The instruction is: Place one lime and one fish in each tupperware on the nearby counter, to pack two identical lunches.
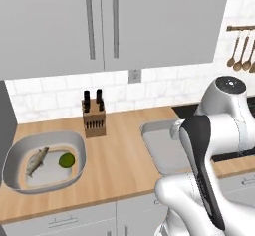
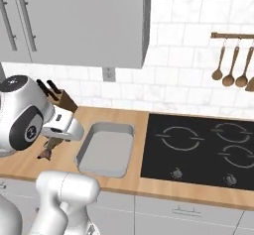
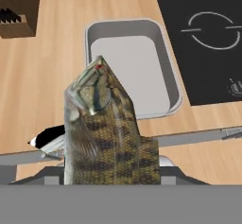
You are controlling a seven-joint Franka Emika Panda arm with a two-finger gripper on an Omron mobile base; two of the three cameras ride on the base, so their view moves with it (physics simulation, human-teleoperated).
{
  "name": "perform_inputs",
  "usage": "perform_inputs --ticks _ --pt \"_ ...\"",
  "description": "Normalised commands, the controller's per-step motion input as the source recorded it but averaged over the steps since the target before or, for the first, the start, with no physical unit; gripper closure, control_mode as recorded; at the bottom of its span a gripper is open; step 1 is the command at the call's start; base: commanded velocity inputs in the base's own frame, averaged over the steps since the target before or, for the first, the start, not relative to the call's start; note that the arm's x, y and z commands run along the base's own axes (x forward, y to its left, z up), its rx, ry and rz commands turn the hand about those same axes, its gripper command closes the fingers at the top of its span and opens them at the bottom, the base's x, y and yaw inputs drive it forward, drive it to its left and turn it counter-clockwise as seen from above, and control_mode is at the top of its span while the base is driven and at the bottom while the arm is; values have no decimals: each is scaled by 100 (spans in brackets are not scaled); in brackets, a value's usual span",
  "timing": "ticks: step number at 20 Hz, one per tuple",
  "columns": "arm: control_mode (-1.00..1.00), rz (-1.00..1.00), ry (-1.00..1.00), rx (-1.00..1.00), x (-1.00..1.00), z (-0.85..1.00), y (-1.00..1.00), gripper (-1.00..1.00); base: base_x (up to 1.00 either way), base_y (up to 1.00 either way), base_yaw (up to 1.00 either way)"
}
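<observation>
Jaws pinching a fish [image 3: 106,128] by its body, head pointing away from the hand in the hand view; gripper [image 3: 108,171] itself mostly hidden behind the catch. Fish scaly, mottled olive-brown, slender, glossy at the head.

Far left on the counter [image 1: 119,155]: rounded light-grey tupperware [image 1: 15,155], thick rim, shallow, already holding a second fish [image 1: 37,161] lying diagonally and a lime [image 1: 66,160] just beside it, apart from each other. Wooden knife block [image 1: 93,120] behind, dark handles upright. Counter a light tan wood grain.

Centre: second tub [image 3: 168,76], rectangular with rounded corners, smooth grey, nothing seen inside. Lies straight ahead of the jaws, beyond the fish's head; long axis of the held fish roughly in line with the tub's long axis. Probably a forward carry and lower needed; height of fish above the counter hard to judge.

Right: black glass cooktop [image 2: 198,149], ring markings, flat. Wooden spoons [image 2: 229,63] hanging on white tile wall.
</observation>
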Motion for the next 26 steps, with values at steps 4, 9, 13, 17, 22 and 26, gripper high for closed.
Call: perform_inputs --ticks 4,9,13,17,22,26 --pt "100 0 0 0 0 0 0 100 58 16 -6" --pt "-100 0 0 0 24 -6 0 100 30 2 -1" --pt "-100 0 2 -1 84 -41 6 100 0 0 0" --pt "-100 0 13 1 93 -55 -23 100 0 0 0" --pt "-100 0 17 1 98 -80 -31 100 0 0 0" --pt "-100 0 2 2 90 -61 -1 100 0 0 0"
